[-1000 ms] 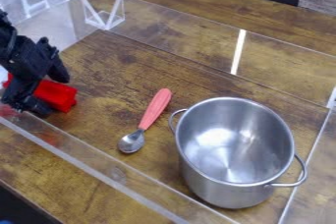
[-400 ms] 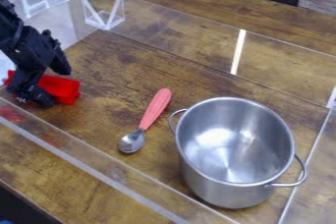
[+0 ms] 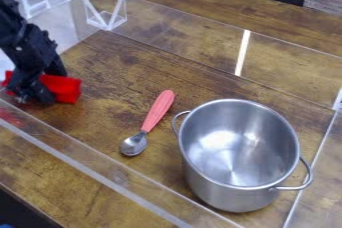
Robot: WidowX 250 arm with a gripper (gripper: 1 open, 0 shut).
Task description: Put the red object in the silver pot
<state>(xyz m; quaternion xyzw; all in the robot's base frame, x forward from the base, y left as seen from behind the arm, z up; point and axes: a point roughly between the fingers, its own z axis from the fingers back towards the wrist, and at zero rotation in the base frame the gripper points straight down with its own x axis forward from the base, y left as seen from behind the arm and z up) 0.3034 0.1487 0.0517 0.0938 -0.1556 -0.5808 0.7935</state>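
Note:
The red object (image 3: 62,89) is a bright red block lying on the wooden table at the far left. My black gripper (image 3: 35,91) is down over its middle, so red shows on both sides of the fingers. The fingers hide the contact, and I cannot see whether they press the block. The silver pot (image 3: 217,186) stands upright and empty at the lower right, well away from the gripper.
A metal spoon with a pinkish-red handle (image 3: 151,120) lies between the block and the pot. A clear plastic wall (image 3: 94,167) runs along the near edge of the table. A small clear stand (image 3: 104,12) sits at the back left.
The gripper has moved slightly over the red block and its fingers have drawn closer together. The block has shifted slightly. Pot and spoon have not moved.

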